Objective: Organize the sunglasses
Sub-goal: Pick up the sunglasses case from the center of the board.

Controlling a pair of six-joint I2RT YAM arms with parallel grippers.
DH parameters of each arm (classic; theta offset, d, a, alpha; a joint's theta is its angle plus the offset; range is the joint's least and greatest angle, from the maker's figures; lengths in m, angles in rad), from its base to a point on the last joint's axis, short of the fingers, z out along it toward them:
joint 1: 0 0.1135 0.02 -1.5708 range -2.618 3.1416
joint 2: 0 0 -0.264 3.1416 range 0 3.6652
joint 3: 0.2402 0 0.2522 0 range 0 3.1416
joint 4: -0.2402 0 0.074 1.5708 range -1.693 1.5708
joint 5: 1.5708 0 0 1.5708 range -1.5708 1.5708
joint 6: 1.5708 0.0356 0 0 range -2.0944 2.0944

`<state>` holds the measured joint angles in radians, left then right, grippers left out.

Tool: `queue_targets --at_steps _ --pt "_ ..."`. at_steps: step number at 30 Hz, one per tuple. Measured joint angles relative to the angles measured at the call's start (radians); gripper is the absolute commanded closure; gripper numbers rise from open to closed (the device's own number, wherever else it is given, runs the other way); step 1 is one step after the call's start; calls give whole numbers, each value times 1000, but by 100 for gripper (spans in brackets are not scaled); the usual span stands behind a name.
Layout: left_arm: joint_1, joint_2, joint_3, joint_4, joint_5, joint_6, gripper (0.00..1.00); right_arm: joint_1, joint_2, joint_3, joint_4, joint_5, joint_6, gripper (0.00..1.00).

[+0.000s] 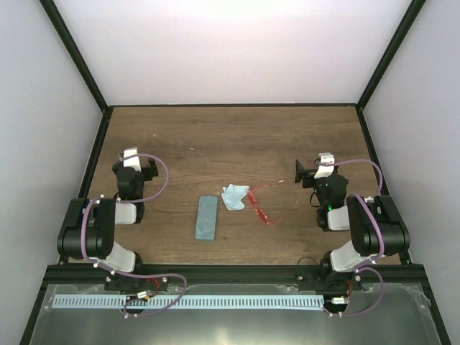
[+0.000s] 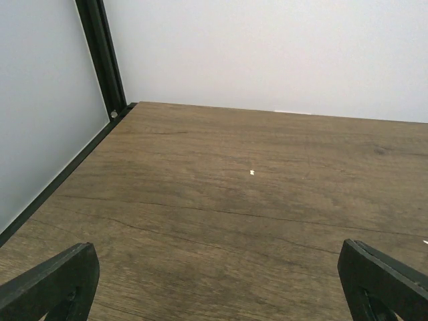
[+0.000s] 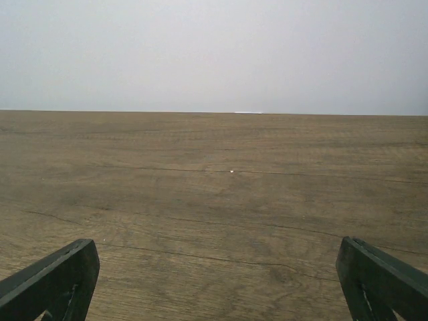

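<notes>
Top external: sunglasses (image 1: 259, 205) beside cloth (image 1: 234, 197), case (image 1: 207, 218) near; left gripper (image 2: 217, 267), right gripper (image 3: 217, 267) both spread, empty

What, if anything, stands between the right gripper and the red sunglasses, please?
Nothing visible: only bare wooden table separates the open right gripper from the thin translucent red plastic sunglasses. The crumpled light blue cloth lies beyond them.

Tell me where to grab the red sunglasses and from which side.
Pinch the sunglasses top-down across the frame's near end, probably with the open right gripper, the nearer arm. They lie flat and thin, and their far end sits close to the cloth, so the near end looks freer.
</notes>
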<state>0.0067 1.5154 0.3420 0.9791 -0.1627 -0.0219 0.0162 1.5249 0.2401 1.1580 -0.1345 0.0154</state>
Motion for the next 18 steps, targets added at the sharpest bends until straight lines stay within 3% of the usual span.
queue_targets --at_steps 10,15,18 --pt "0 0 1 -5 12 5 0 0 0 0 0 0 0 0" --pt "-1 -57 118 -233 82 20 0 -1 -6 3 -13 5 1 0" --pt "-2 -167 176 -356 122 -9 0 6 -97 108 -312 53 35 0"
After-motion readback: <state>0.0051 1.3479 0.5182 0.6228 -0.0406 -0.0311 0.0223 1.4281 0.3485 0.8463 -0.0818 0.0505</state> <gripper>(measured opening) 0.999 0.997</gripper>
